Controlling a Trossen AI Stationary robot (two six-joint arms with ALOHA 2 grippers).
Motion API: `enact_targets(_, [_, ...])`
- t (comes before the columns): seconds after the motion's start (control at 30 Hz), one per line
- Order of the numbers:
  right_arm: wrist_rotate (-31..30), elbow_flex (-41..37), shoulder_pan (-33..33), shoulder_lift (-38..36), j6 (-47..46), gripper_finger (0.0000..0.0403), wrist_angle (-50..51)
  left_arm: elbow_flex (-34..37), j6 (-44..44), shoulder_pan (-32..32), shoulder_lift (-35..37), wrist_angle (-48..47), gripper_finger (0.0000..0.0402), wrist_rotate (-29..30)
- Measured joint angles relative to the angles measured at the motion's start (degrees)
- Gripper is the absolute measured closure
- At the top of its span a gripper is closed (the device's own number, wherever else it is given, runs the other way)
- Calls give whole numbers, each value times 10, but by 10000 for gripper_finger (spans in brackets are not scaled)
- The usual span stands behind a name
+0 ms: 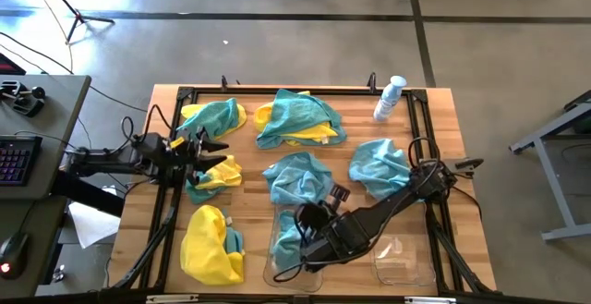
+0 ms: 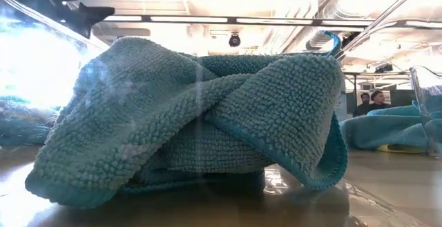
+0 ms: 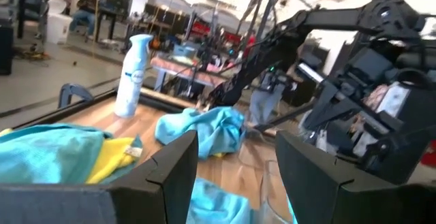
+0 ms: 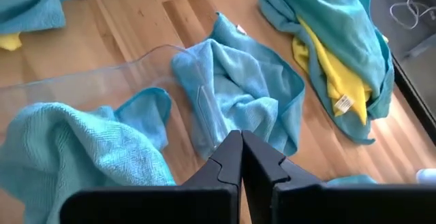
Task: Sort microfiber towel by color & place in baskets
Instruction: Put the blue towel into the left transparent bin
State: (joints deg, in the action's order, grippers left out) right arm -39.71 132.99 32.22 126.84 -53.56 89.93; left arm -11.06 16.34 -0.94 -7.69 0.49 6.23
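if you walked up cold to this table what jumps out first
Teal and yellow microfiber towels lie bunched all over the wooden table. The right gripper, shut and empty, hovers over the near clear basket that already holds a teal towel. The left gripper waits open at the table's left side, and a spray bottle stands at the far edge.

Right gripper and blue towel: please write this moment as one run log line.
right gripper: shut, empty, over left bin | blue towel: in bin | left gripper: open, waiting

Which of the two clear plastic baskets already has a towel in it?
The left-hand clear plastic basket, under the right gripper, holds a teal microfiber towel. The clear basket to its right is empty.
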Motion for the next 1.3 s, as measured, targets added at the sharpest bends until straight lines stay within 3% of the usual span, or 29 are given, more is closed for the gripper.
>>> enact_targets(0.13, [-3,-51,10,-15,-11,403,-11,-30,-13,-13,-58,-6,216,23])
enact_targets(0.23, [-15,-139,21,-59,-31,403,-51,-47,-24,-21,-104,-7,216,48])
enact_targets(0.47, [-21,-450,43,-261,-31,403,-285,-98,0,-36,-215,-7,216,99])
enact_targets(0.63, [-16,-634,49,-404,8,403,-432,-163,36,-44,-299,-25,216,171])
enact_targets(0.9, [48,-834,29,-594,147,403,-577,-329,202,-40,-410,-256,216,273])
enact_targets(1.1, [109,-960,-12,-733,218,403,-702,-423,318,-9,-465,-445,216,274])
enact_targets(1.3, [95,-1032,-56,-831,239,403,-769,-454,361,45,-478,-545,216,240])
